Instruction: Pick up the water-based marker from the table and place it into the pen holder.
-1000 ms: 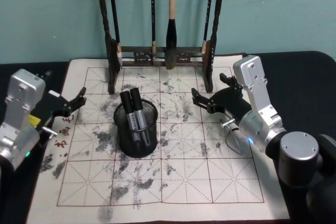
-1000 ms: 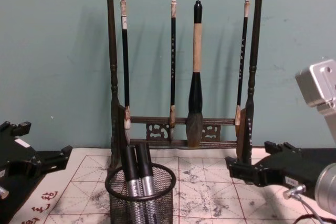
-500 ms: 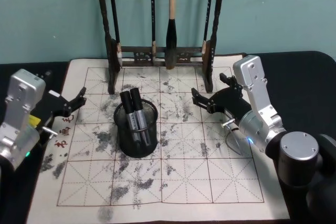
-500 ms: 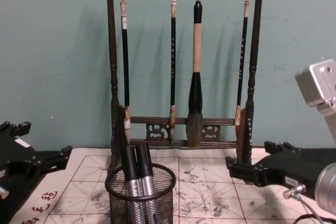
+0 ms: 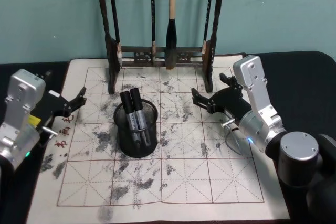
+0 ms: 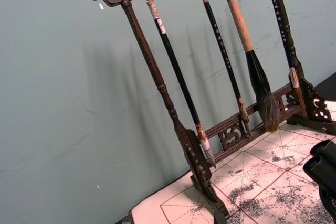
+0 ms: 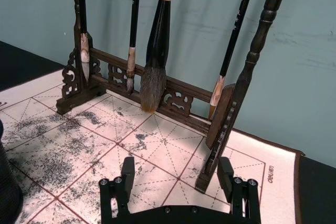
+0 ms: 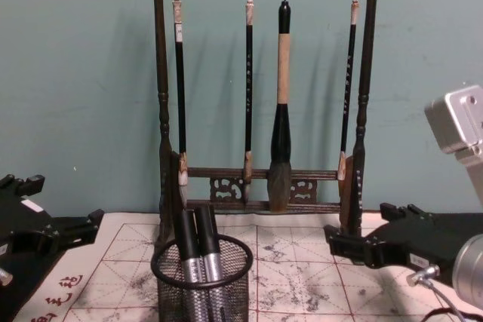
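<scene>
Both grippers, left (image 5: pixel 79 99) and right (image 5: pixel 206 98), hover with jaws apart and empty beside the pen holder (image 5: pixel 136 129).

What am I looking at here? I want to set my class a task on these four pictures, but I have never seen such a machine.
It is a two-armed robot at a table. One picture comes from its head, one from its chest, and one from each wrist. On the table lies a stained calligraphy mat with red grid lines. A black mesh pen holder stands on it, with two markers already inside. Behind stands a wooden brush rack with four hanging brushes. The left claw and the right claw hover open on either side of the holder, holding nothing.
</scene>
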